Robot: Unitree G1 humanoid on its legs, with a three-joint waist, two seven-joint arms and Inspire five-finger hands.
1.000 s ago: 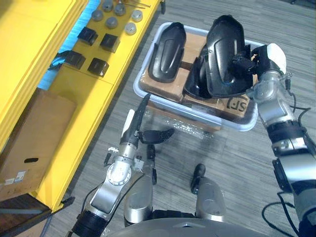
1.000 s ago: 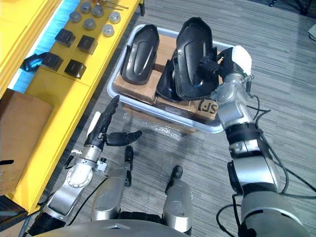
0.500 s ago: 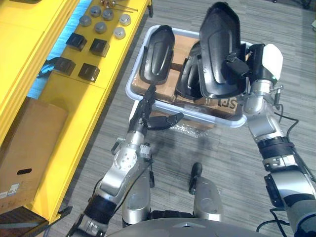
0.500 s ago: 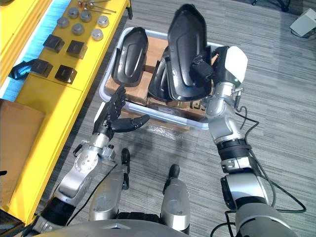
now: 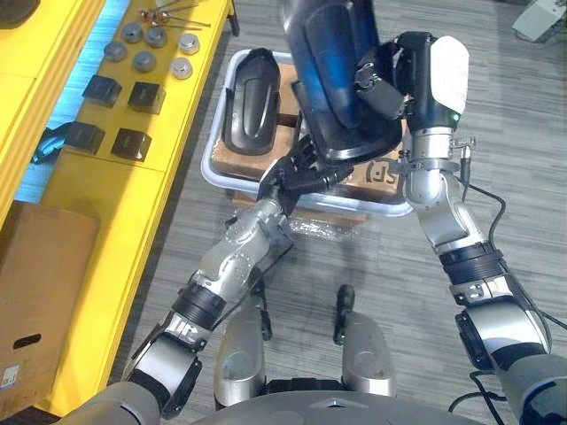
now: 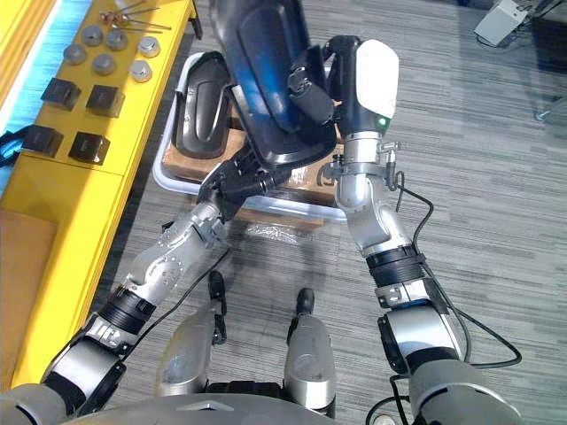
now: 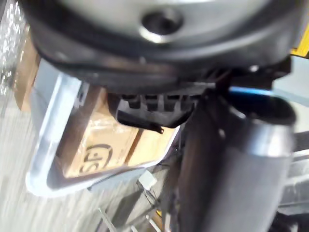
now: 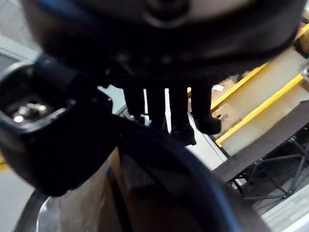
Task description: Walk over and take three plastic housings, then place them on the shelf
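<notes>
Loses the far end of the lifted housing (image 5: 332, 80) past the top edge. Hides part of the left hand (image 5: 297, 175) beneath that housing's near end, along with the middle of the grey bin (image 5: 209, 168) and much of its load. Cuts off the cardboard box (image 5: 35, 292) at near left. Too small to identify: round grey pieces (image 5: 146, 60) on the yellow shelf (image 5: 133, 186).

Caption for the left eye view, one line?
Right robot hand holds a black plastic housing above the grey bin; left robot hand sits beneath it.
</notes>
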